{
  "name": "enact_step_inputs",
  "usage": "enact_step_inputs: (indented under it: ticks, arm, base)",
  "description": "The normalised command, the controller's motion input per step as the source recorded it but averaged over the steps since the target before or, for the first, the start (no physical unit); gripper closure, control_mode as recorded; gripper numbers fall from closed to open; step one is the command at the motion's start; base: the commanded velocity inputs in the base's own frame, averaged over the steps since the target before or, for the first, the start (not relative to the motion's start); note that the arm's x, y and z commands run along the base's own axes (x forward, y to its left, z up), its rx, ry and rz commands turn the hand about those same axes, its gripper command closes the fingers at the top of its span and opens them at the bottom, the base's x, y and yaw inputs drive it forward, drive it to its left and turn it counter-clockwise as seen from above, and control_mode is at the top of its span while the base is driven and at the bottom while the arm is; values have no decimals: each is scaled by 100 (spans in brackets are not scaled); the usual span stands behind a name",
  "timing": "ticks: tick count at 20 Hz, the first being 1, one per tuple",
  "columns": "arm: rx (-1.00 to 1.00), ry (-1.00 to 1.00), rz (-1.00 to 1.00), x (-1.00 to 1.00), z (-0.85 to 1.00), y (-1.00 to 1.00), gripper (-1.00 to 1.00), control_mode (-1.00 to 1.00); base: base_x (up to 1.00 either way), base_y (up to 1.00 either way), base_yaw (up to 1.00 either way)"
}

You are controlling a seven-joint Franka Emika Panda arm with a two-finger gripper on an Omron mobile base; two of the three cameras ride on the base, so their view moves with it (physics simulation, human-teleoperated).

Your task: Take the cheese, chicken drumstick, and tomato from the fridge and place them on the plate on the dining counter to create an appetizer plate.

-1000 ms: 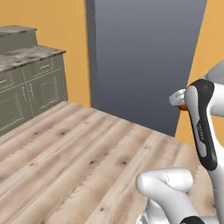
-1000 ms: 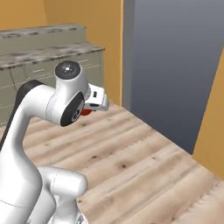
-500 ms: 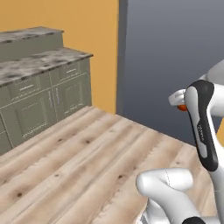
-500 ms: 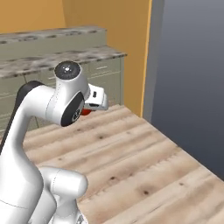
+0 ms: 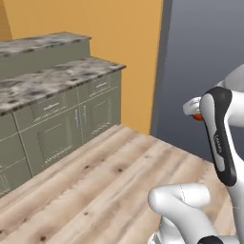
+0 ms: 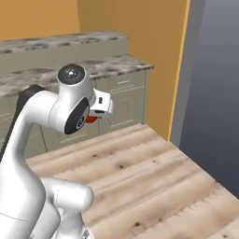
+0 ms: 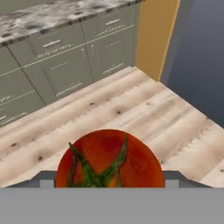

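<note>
Wooden floor (image 7: 131, 109) and grey cabinets (image 7: 65, 57) lie far below the tomato (image 7: 110, 159), which the gripper (image 6: 95, 114) holds by its round sides; it looks light, smooth, slippery and soft, so a gentle squeeze seems best.

Light wooden plank floor (image 5: 95, 190) stretching across lower part of base views, grain and dark knots showing. Olive-green cabinets (image 5: 62, 124) standing directly on floor along its far edge, running up to orange wall (image 6: 154, 42). Mottled grey-brown marble tabletop (image 5: 52, 78) lying on cabinets, higher marble ledge (image 6: 60, 39) sitting behind it.
</note>
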Motion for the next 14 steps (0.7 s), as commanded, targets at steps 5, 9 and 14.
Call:
enact_step_inputs:
  ticks: [5, 9, 14]
  arm:
    - [0, 0, 0, 0, 0, 0, 100, 100]
    - [0, 0, 0, 0, 0, 0, 100, 100]
    - [0, 0, 0, 0, 0, 0, 100, 100]
  base:
    - [100, 33, 6]
    - [100, 28, 1]
    - [100, 24, 0]
